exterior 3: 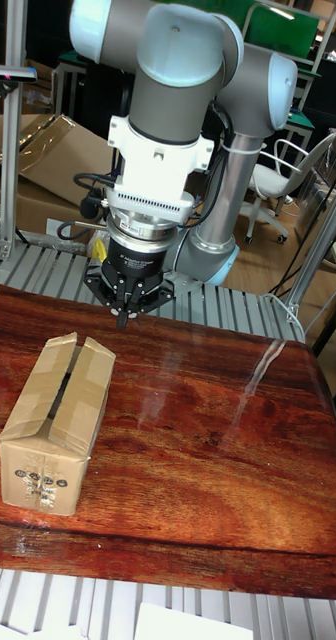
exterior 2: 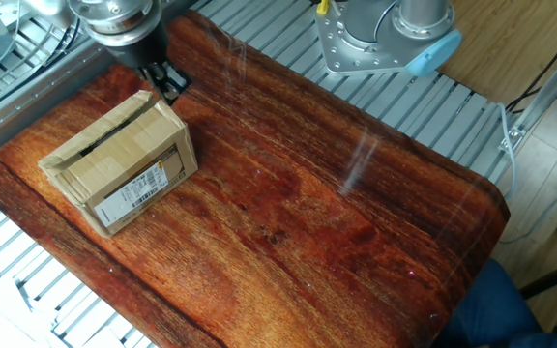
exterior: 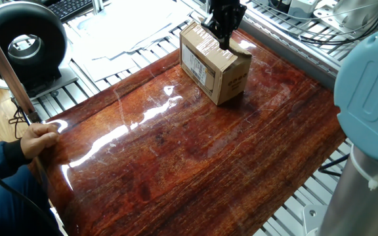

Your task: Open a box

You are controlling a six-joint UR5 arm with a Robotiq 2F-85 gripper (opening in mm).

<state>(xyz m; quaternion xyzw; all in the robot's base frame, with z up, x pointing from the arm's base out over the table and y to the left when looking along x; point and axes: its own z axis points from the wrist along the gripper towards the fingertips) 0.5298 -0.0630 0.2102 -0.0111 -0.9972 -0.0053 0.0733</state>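
The box is a small brown cardboard carton on the glossy wooden table. It has a white label on one side and dark printing on its end. A narrow dark gap runs between its two top flaps, and the flap nearer the arm is slightly raised. My gripper points down well above the table at the box's end nearest the robot base. Its fingers are pressed together to a point with nothing between them. In the tall fixed view the tip hangs beside the raised flap's corner, a little apart from it.
A person's hand rests on the table's edge at the left. A black round device, papers and a keyboard lie beyond the table. The robot base stands behind the table, and big cardboard boxes lie behind the arm.
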